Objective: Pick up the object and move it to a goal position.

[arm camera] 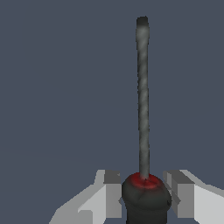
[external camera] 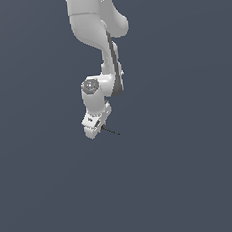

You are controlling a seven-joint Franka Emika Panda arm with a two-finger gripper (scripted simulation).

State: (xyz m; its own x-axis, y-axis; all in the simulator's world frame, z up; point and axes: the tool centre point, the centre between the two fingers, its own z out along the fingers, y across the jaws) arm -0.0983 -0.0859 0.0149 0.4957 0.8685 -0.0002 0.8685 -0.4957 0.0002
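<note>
Screwdriver [arm camera: 143, 131] sits between the fingers [arm camera: 111, 192] of the gripper [external camera: 95, 126] right now, red-and-black handle in the gap, thin dark shaft poking straight out ahead. In the wrist view the pads stand just beside the handle on both sides; whether they actually press it I cannot tell, a sliver of gap seems to show. In the exterior view only the shaft peeks out beside the white hand, toward that view's right, over the plain grey floor [external camera: 194, 180]. No goal marker shows. Risks, as I judge them: the rounded handle could roll or slide out if the squeeze is light, and the long shaft could swing the tool down during a fast move.
</note>
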